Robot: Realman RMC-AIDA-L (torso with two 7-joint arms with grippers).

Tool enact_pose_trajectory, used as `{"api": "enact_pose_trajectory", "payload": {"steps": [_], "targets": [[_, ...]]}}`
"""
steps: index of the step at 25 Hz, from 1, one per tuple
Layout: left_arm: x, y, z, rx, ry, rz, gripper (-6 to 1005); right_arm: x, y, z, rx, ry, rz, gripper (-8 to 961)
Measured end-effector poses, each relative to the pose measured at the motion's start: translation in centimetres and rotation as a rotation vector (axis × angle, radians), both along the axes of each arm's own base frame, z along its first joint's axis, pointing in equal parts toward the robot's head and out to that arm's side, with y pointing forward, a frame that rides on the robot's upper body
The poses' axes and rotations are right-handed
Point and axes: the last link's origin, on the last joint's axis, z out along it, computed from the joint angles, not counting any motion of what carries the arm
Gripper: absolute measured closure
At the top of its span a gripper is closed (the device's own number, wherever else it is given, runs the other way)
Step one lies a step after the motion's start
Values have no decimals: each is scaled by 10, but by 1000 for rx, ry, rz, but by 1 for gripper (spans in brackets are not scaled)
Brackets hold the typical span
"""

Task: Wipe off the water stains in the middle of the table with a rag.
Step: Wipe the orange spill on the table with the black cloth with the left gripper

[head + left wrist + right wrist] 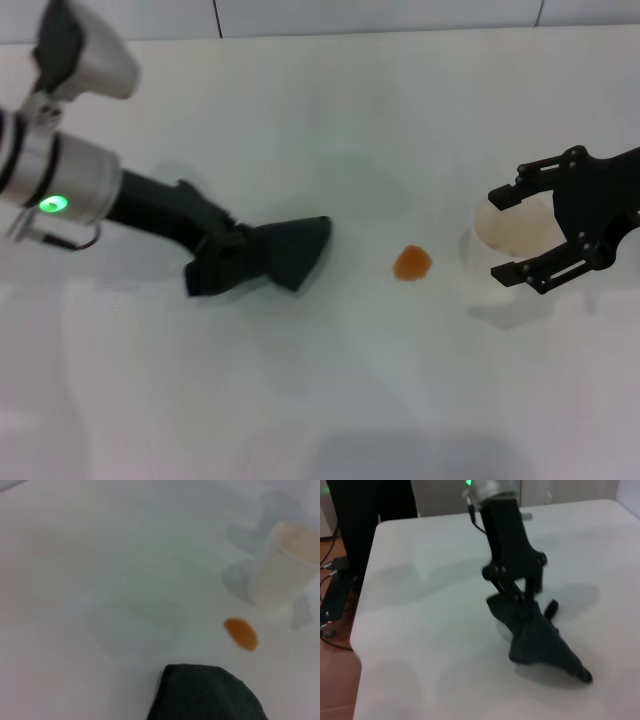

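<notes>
The plain white surface (330,110) carries 1 small orange-brown water stain (412,263) near its middle, just beside a white paper cup (508,240). The left hand (232,258) is clamped on the dark rag (292,250), whose free end rests on the surface short of the stain. The right hand (518,232) hovers above the cup with its fingers apart.

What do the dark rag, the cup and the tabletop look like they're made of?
The rag, pinched in the left gripper, looks like soft matte cloth: it droops and folds to a limp point. The cup, below the open fingers of the right gripper, seems thin white paper or plastic, hard to tell which. The table looks smooth, white, slightly glossy, probably laminate; the orange stain sits on top as a blot.
</notes>
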Motion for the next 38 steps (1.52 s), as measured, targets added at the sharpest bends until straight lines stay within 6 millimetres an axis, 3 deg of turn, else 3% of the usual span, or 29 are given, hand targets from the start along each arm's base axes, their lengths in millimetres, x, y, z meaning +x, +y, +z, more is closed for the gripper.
{"api": "enact_pose_trajectory", "payload": {"steps": [10,15,20,29,38], "targets": [[51,29,-47,12,37,-73,930,4,-2,-1,2,6,5,83],[69,31,-73,12,55,-108,930,5,-2,-3,1,5,9,83],[76,21,-93,-31,94,-157,930,5,-2,-3,0,2,10,84],[89,-1,-103,-144,93,-232,930,6,1,-3,19,-4,18,84],[75,16,-97,-31,137,-172,930,7,3,-6,24,-5,14,83]]}}
